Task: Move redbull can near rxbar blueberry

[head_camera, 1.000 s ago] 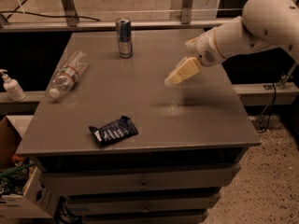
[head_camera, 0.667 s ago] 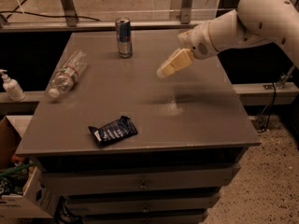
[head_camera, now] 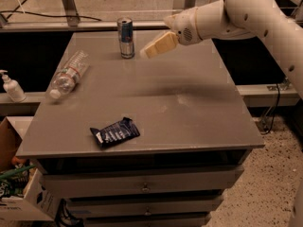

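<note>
The gripper [head_camera: 154, 48] has swung left and farther across the worktop [head_camera: 189, 108] and now hovers just right of the can [head_camera: 125, 37], apparently closing in for a grasp. I cannot tell whether it is spread. The can stands untouched at the far edge, well apart from the bar [head_camera: 115, 132] near the front. The bar's white lettering is unreadable.
</note>
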### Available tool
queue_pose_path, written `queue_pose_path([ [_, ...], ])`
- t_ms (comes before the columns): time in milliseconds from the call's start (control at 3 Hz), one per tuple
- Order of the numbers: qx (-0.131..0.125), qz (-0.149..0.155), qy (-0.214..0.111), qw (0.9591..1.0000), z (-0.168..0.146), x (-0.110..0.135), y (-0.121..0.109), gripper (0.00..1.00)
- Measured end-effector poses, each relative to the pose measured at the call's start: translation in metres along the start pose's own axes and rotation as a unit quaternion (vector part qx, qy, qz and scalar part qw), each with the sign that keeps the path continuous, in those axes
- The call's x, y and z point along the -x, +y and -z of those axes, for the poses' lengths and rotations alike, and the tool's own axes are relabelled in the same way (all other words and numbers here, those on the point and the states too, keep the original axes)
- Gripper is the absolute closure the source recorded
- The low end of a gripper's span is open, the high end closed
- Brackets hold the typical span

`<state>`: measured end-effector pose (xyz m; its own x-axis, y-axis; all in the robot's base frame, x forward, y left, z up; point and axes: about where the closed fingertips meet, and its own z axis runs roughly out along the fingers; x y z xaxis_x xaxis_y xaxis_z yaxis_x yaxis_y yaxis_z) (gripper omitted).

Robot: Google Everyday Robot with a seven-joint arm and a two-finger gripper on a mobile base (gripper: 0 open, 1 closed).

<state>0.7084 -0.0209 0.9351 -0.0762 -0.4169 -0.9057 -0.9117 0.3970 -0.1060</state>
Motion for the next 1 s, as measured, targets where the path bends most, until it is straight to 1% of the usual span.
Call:
queue_pose_path([
  [333,-0.018,0.014,-0.016,0.9996,-0.024,-0.001,-0.009,0.00],
  [667,-0.034,0.018,-0.018,0.9991,-0.054,-0.022,-0.019,0.00],
  [1000,-0.043,0.018,-0.024,0.9986,-0.084,-0.041,-0.032,0.00],
])
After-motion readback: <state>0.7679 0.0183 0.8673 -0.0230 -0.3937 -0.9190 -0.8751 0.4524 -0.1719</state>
